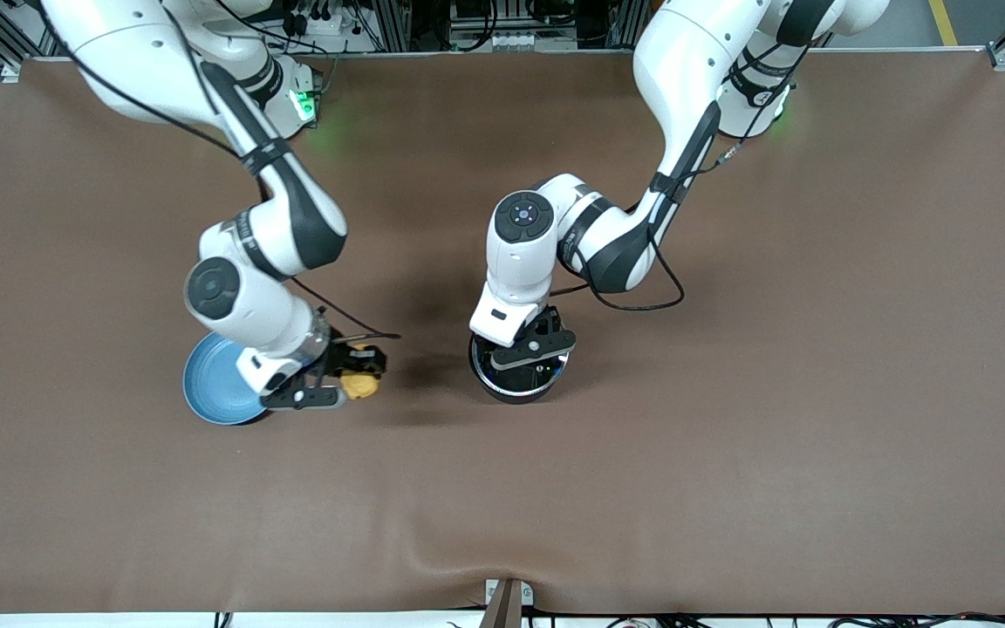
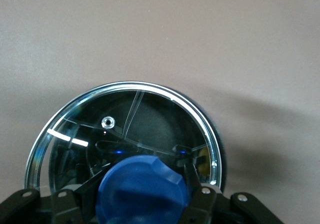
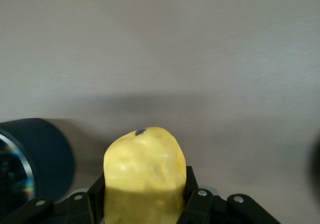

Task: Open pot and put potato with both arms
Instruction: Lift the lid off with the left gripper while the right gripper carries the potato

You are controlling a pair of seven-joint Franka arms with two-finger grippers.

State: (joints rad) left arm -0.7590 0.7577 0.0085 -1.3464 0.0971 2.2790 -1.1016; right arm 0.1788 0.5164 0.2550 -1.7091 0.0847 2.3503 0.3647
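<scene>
The right gripper (image 1: 354,377) held the potato (image 1: 361,381) between its jaws. The left gripper (image 1: 527,351) clasped the lid knob (image 2: 142,190); the pot (image 1: 516,377) remained covered.

The right gripper (image 3: 142,204) is closed on the potato (image 3: 143,176), its black fingers (image 3: 197,204) pressed against both flanks. The potato is yellow and lumpy, with one small dark spot on its upper end. Near it stands the pot (image 3: 37,156), its dark wall and a strip of shiny rim showing. Bare brown table (image 3: 200,49) fills everything else.
</scene>
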